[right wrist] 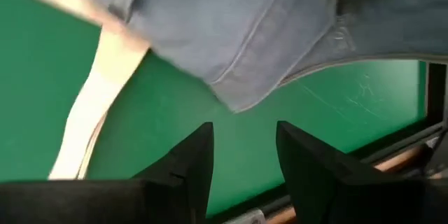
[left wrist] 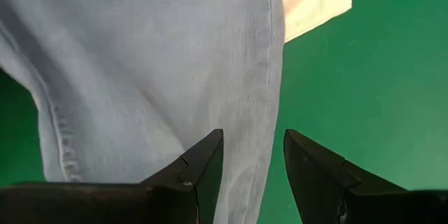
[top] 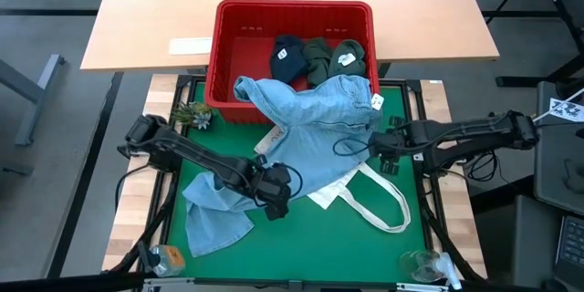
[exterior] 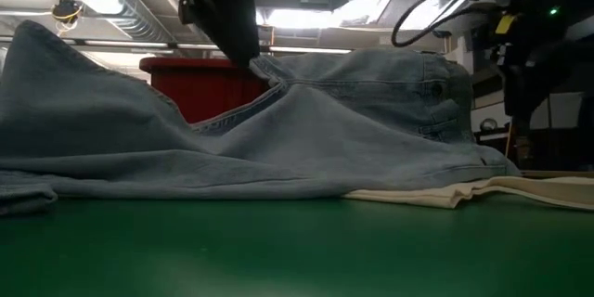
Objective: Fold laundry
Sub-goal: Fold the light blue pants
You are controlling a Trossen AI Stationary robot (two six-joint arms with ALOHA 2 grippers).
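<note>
On the green mat (top: 301,237), you have the light blue denim jeans (top: 315,123) spread out, their waist end draped over the near rim of the red basket (top: 292,18) at the far side and one leg trailing toward the near left corner. So the garment's long axis runs diagonally, from far right to near left. Your left gripper (top: 278,199) sits over the middle of that trailing leg; in the left wrist view its fingers (left wrist: 203,168) stand apart with the leg's long side edge lying between them, released, not pinching cloth. Your right gripper (top: 379,141) hovers just beside the right edge of the jeans near the waist; in its wrist view the fingers (right wrist: 192,161) are parted over bare mat, with the denim edge just ahead of them and nothing held. The cream tote bag (top: 365,192) lies partly under the jeans on the right. In the basket you can see a navy garment (top: 290,59) and two olive green garments (top: 333,59).
</note>
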